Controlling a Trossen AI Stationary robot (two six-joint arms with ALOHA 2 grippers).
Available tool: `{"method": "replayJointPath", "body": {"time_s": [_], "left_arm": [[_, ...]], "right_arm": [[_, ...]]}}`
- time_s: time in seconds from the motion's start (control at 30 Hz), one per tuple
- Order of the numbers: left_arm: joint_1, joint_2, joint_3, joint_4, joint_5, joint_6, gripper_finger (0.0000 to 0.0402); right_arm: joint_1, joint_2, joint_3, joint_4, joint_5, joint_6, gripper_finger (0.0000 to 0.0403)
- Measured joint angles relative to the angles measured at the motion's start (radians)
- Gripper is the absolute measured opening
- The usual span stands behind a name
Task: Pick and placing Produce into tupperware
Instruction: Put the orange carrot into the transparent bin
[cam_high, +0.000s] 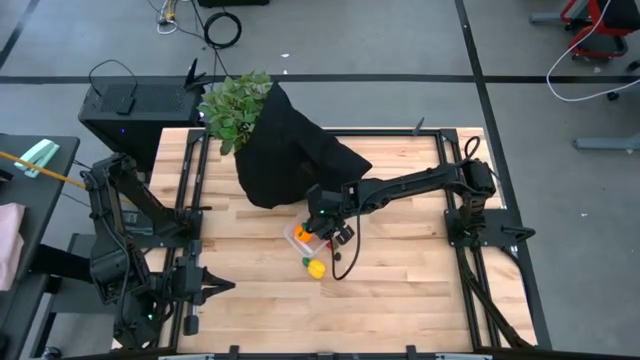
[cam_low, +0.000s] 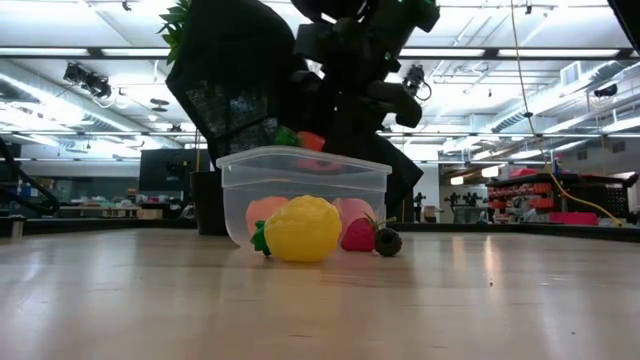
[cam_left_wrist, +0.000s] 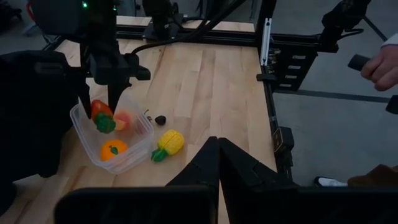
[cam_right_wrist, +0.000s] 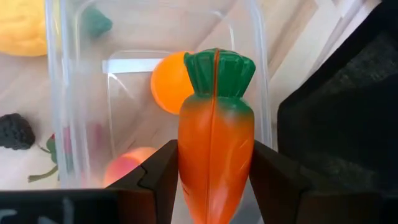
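The clear tupperware (cam_left_wrist: 140, 140) stands on the table near its middle, holding an orange ball (cam_left_wrist: 113, 149) and a pink-red fruit (cam_left_wrist: 124, 119). My right gripper (cam_right_wrist: 214, 149) hangs over it, shut on the orange carrot (cam_right_wrist: 214, 162), whose green top (cam_right_wrist: 217, 71) points down into the opening. A yellow piece (cam_low: 300, 228), a red berry (cam_low: 358, 235) and a dark berry (cam_low: 388, 242) lie on the table beside the tupperware's near side. My left gripper (cam_left_wrist: 217, 149) waits shut and empty at the table's left edge. My right gripper pinches the carrot's orange body (cam_right_wrist: 186, 155) between its two fingers, one on each side. The fingers (cam_left_wrist: 84, 99) slant down from the table's right side and lie along the carrot. The carrot is lifted clear, green top lowest, just above the tupperware's rim (cam_low: 300, 157).
A black cloth heap (cam_high: 290, 150) with a leafy green plant (cam_high: 235, 105) rises right behind the tupperware. Bare wood lies toward the near edge (cam_high: 400, 300). Black frame rails (cam_high: 450, 190) run along the table's sides. A person's hand (cam_left_wrist: 379, 65) shows beyond the table.
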Motion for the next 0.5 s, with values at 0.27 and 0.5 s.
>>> {"method": "replayJointPath", "body": {"time_s": [0.27,0.5], "left_arm": [[0.0,0.0,0.0,-0.001,0.001,0.001,0.0023],[0.0,0.0,0.0,-0.001,0.001,0.001,0.0015]], "right_arm": [[-0.001,0.0,0.0,0.009,-0.011,-0.013,0.0178],[-0.01,0.0,0.0,0.01,-0.036,-0.016,0.0178]]}}
